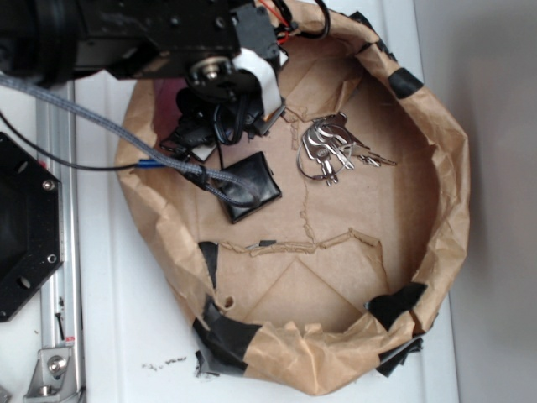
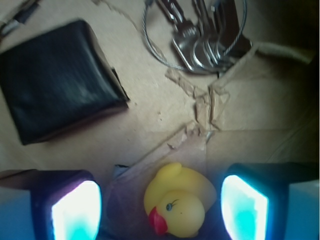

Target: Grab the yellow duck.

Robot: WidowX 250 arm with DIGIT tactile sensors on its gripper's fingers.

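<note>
A shallow nest of crumpled brown kraft paper (image 1: 453, 159), its rim patched with strips of black tape (image 1: 225, 336), sits on a white surface (image 1: 126, 319), and its flat floor shows creases and ragged torn seams. In the wrist view the yellow duck (image 2: 177, 205) stands on that paper floor at the bottom of the picture, a small glossy rubber toy with a rounded body, a smooth domed head, a red-orange beak and a tiny painted eye. The gripper (image 2: 160, 207) is spread wide, its two fingers (image 2: 75, 210) standing one on each side of the duck with a gap between each pale, softly glowing pad and the toy, so it has hold of nothing. Beyond the duck, to the upper left, lies a flat black box (image 2: 57, 102), roughly square with rounded corners and a shiny top. To the upper right rests a bunch of silvery metal keys (image 2: 207, 42) threaded on a thin wire ring. In the exterior view the black arm (image 1: 168, 42) reaches in from the upper left over the nest's upper edge, trailing a grey braided cable (image 1: 109, 126), and it hides the duck there; the box and keys lie just beside it.
</note>
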